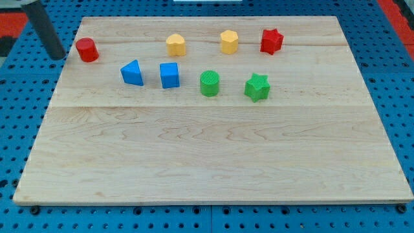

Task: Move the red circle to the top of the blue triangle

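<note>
Writing: I can read no brand, label or lettering anywhere in the view
Desk: pale wooden desk [213,162] with the grain running across; it lies on a blue perforated base [13,129]
Room: a red patch [396,11] shows at the view's top right corner
My tip: my tip [58,57] sits at the desk's left edge, just left of the red circle [87,50], close but I cannot tell whether it touches
Gripper: the arm carries only a dark rod, so there are no jaws to be wide, narrow or holding
Task block: the red circle is near the top left corner, up and left of the blue triangle [132,72], clearly apart from it
Others: blue cube [169,75] just right of the triangle; green circle [209,83]; green star [257,87]; yellow heart; yellow hexagon [176,44] [229,41]; red star [272,41]
</note>
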